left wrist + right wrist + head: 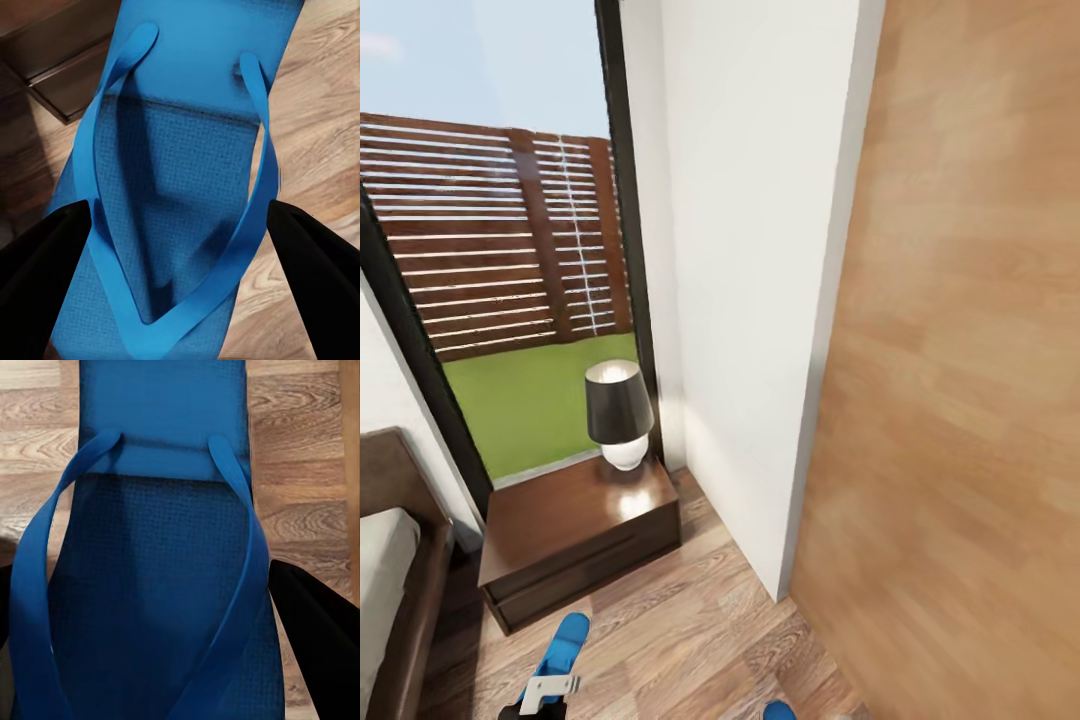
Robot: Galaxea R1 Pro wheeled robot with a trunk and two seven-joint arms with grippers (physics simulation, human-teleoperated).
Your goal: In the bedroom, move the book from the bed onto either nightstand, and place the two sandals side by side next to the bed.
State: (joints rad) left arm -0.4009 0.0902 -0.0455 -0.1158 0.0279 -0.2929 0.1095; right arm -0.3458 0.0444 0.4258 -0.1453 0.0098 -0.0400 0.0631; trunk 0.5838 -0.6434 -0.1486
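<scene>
Sandals are straddled by both wrists: one sandal (176,187) lies between the left gripper (180,262)'s spread fingers, the other sandal (154,555) within the right gripper (157,622). Whether either is actually gripped cannot be told. Light, flexible foam is judged; the sole edges should be pinched, since straps would give.

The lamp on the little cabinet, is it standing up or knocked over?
Standing up. The lamp sits upright on the nightstand, white base down, dark shade on top.
</scene>
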